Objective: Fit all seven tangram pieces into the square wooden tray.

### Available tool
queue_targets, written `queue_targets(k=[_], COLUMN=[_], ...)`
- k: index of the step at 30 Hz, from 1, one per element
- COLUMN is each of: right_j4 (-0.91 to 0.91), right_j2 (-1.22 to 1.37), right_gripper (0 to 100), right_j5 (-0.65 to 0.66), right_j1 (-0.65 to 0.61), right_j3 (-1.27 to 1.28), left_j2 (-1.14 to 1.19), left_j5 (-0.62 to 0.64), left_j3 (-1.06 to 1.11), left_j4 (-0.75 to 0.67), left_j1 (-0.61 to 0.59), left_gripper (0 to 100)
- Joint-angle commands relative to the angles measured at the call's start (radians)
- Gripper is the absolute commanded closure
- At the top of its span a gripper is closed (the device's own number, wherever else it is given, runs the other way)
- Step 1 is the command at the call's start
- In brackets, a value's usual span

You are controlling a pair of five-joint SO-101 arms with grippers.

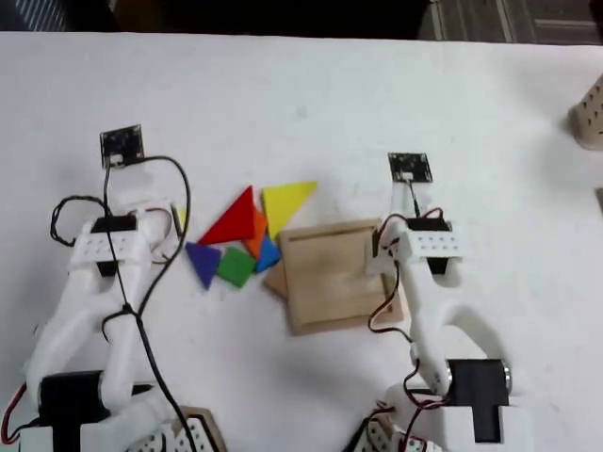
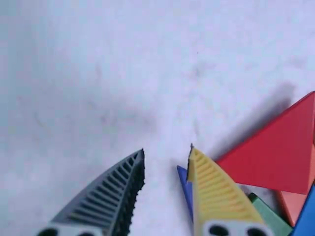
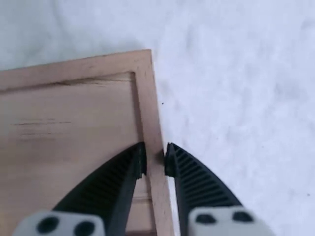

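The square wooden tray (image 1: 330, 273) lies at the table's middle, holding no pieces. Left of it the pieces cluster: a yellow triangle (image 1: 285, 202), a red triangle (image 1: 231, 222), an orange piece (image 1: 255, 235), a blue piece (image 1: 269, 254), a green square (image 1: 236, 266) and a purple triangle (image 1: 201, 262). My left gripper (image 2: 166, 153) is open over bare table just left of the red triangle (image 2: 275, 152), its yellow finger (image 2: 216, 196) overlapping the purple triangle (image 2: 183, 184). My right gripper (image 3: 154, 155) is shut on the right rim of the tray (image 3: 74, 123), one finger inside and one outside.
A tan wooden corner (image 1: 275, 281) sticks out from under the tray's left side. A pegged wooden block (image 1: 589, 118) stands at the far right edge. Two small circuit boards (image 1: 122, 144) sit behind the arms, with cables trailing. Bare white table lies beyond the pieces.
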Motion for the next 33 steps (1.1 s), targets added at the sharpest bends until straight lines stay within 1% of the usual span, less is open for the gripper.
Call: queue_targets(k=[1,3,5,9,11,14,17,18,20,22,24,28,30,33], right_j4=[0.030,0.041,0.051,0.068,0.067,0.067,0.070,0.070,0.076,0.096,0.104,0.168,0.208,0.260], right_j2=[-0.008,-0.016,-0.018,-0.004,-0.004,0.015,0.048,0.062,0.087,0.116,0.151,0.231,0.260,0.269], right_gripper=[79.5,76.9,79.8,88.6,90.0,90.0,90.4,90.4,90.4,90.4,90.4,90.1,90.2,90.3], right_j5=[-0.006,-0.005,0.014,0.166,0.207,0.213,0.203,0.180,0.080,0.003,-0.049,-0.133,-0.124,-0.061], right_j1=[0.015,0.015,0.013,-0.048,-0.068,-0.076,-0.079,-0.079,-0.084,-0.117,-0.156,-0.186,-0.199,-0.189], right_j3=[-0.025,-0.023,-0.025,0.002,0.012,0.000,-0.029,-0.038,-0.064,-0.091,-0.123,-0.219,-0.255,-0.284], left_j2=[0.004,0.002,0.001,0.001,0.001,0.001,0.001,0.001,0.001,0.001,0.001,0.001,0.001,0.001], left_j5=[0.005,0.005,0.005,0.005,0.005,0.005,0.005,0.005,0.005,0.005,0.005,0.005,0.005,0.006], left_j3=[-0.060,-0.060,-0.060,-0.060,-0.060,-0.058,-0.058,-0.058,-0.058,-0.058,-0.058,-0.060,-0.060,-0.060], left_j4=[0.000,0.000,0.000,0.006,0.006,0.006,0.008,0.008,0.008,0.008,0.006,0.006,0.006,0.006], left_j1=[-0.012,-0.012,-0.012,-0.012,-0.012,-0.012,-0.012,-0.012,-0.012,-0.012,-0.012,-0.012,-0.012,-0.008], left_gripper=[82,82,82,82,82,82,82,82,82,82,82,82,82,82])
